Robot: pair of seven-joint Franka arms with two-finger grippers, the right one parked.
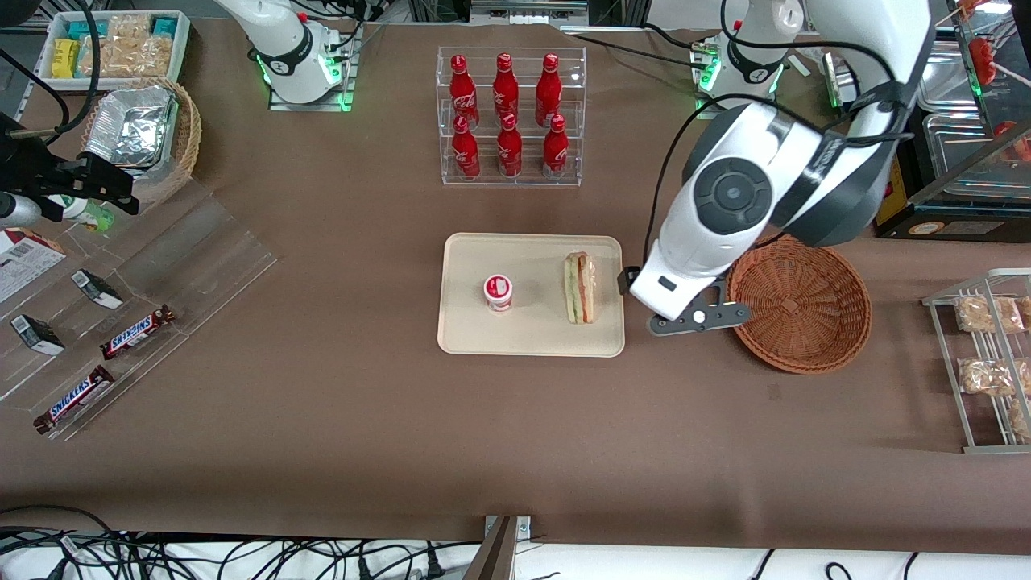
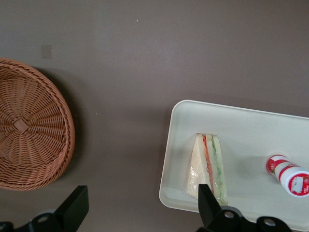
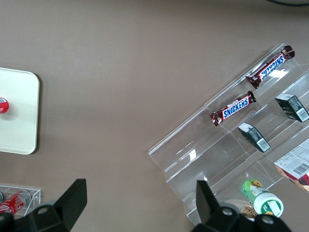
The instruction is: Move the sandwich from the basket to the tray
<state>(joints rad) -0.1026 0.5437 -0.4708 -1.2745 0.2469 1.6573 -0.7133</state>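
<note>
The sandwich (image 1: 579,287) lies on the cream tray (image 1: 467,330), along the tray's edge nearest the working arm. The reddish-brown wicker basket (image 1: 797,310) sits beside the tray toward the working arm's end, with nothing in it. My left gripper (image 2: 142,203) hangs open above the bare table, between the tray (image 2: 241,130) and the basket (image 2: 29,125), and holds nothing. One of its black fingers (image 2: 205,200) overlaps the corner of the sandwich (image 2: 207,164) in the wrist view. In the front view the arm's wrist covers only part of the fingers.
A small white cup with a red lid (image 1: 498,292) stands on the tray. A clear rack of red bottles (image 1: 511,117) stands farther from the camera. A wire rack of snack packets (image 1: 987,362) sits at the working arm's end, and an acrylic shelf with Snickers bars (image 1: 137,330) at the parked arm's end.
</note>
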